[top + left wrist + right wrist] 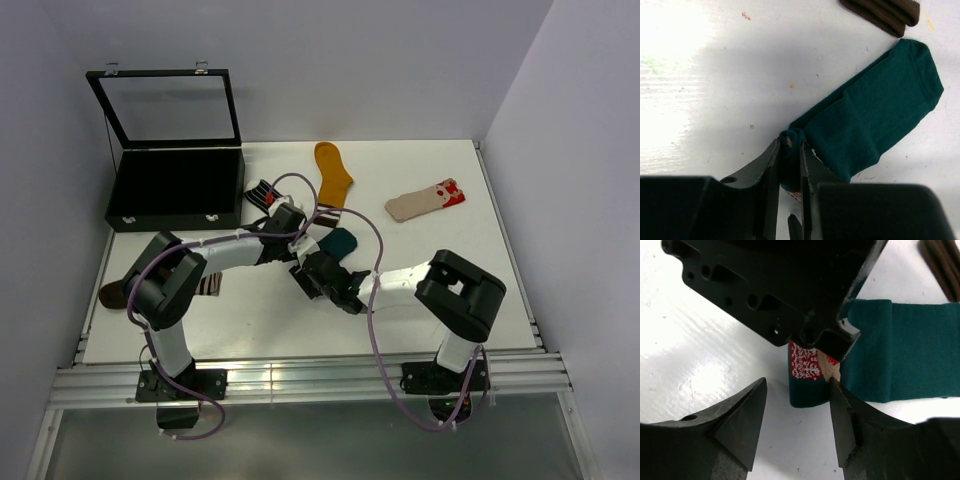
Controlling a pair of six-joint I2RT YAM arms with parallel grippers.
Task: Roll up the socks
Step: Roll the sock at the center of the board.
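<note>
Top view's evenly lit, soft shadows. Left wrist cam: counter (670, 45) blown out upper left, big gray shadow mid-frame. Right wrist cam: close end effector fingers (735, 430) dark, a bit soft.

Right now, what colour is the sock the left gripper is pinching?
Dark teal sock, clearest in the left wrist view.

In the top view the left arm (228, 250) reaches rightward and the right arm (400, 283) leftward, meeting mid-frame. The left gripper (789, 146) is pinched narrow on the teal sock (875, 120) — the right gripper (797, 385) faces it, jaws apart.
</note>
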